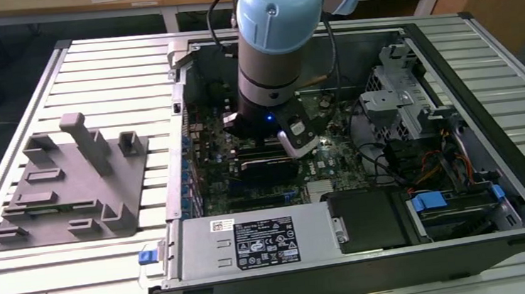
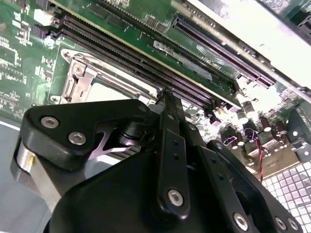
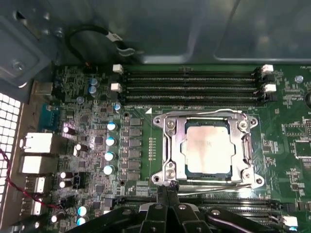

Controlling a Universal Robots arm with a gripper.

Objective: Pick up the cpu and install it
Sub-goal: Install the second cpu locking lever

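Observation:
The cpu [image 3: 209, 148], a silvery square chip with a pale smudged top, lies flat inside the metal socket frame [image 3: 168, 145] on the green motherboard. A strip of the cpu [image 2: 104, 91] also peeks out past the gripper body in the second wrist view. My gripper [image 3: 167, 188] hovers just beside the socket's edge, its black fingers [image 2: 167, 121] pressed together with nothing between them. In the exterior view the gripper [image 1: 275, 128] hangs low inside the open computer case, over the middle of the board.
Memory slots [image 3: 189, 82] run along two opposite sides of the socket, and capacitors [image 3: 111, 141] stand beside it. A grey plastic fixture [image 1: 66, 185] sits on the slatted table at the exterior view's left. The drive cage [image 1: 401, 99] and cables [image 1: 435, 167] crowd the case's right.

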